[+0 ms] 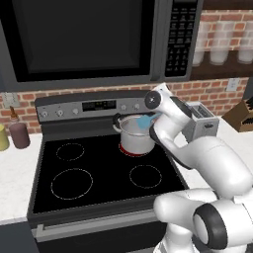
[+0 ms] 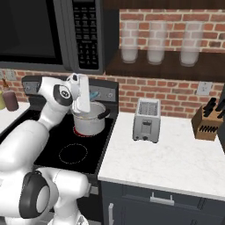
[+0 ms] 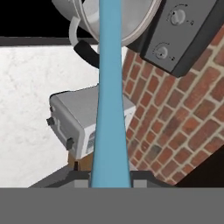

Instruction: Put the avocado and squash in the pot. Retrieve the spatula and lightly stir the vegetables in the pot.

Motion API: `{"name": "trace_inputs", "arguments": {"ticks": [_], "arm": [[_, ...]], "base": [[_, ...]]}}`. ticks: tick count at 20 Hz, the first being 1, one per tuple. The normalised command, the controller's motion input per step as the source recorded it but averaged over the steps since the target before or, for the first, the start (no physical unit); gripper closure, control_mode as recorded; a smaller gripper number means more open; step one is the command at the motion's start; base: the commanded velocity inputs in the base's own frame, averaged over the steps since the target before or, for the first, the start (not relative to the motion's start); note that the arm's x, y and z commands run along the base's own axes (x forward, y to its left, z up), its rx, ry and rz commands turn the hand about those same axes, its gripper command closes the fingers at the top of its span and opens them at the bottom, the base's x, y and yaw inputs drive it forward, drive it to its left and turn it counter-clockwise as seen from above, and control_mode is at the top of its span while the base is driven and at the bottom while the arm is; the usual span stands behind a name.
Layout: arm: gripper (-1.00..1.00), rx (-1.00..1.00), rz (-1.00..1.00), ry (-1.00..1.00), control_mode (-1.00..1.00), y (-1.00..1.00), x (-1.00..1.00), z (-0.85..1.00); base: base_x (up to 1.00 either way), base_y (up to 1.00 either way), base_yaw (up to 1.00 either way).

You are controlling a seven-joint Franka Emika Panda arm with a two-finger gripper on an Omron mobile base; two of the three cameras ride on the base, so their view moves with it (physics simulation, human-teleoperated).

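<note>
Left base view: the black stove was seen as the largest item, with the pot standing on its rear right burner, which glowed red beneath it. The white arm was bent over that burner, and the gripper was held just above the pot's right rim. The light blue spatula was carried there, its blade dipping at the pot's mouth. In the right base view the same pot was found behind the hand, with a sliver of the spatula showing beside it, and the toaster stood on the table to the right.

In the hand view the spatula ran straight out from between the fingers, which appeared clamped on its handle, toward the pot. The avocado and squash could not be made out; the pot's inside was hidden. The spatula was judged retrieved, and the stirring appeared to be the step in hand or about to start.
</note>
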Motion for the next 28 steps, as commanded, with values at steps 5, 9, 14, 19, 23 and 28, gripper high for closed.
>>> {"name": "trace_inputs", "arguments": {"ticks": [5, 9, 14, 19, 23, 28], "arm": [[1.0, -0.04, 0.0, 0.01, -1.0, 0.0, 0.3, -0.18], [1.0, -0.02, 0.0, 0.02, -1.0, 0.0, 0.29, -0.14], [1.0, 0.0, 0.0, 0.03, -1.0, 0.0, 0.28, -0.07], [1.0, 0.0, 0.0, 0.04, -1.0, 0.0, 0.3, -0.07], [1.0, -0.05, -0.01, 0.02, -1.0, 0.0, 0.3, -0.22], [1.0, -0.06, 0.0, 0.02, -1.0, 0.0, 0.27, -0.24]], "base": [[0.0, 0.0, 0.0], [0.0, 0.0, 0.0], [0.0, 0.0, 0.0], [0.0, 0.0, 0.0], [0.0, 0.0, 0.0], [0.0, 0.0, 0.0]]}}
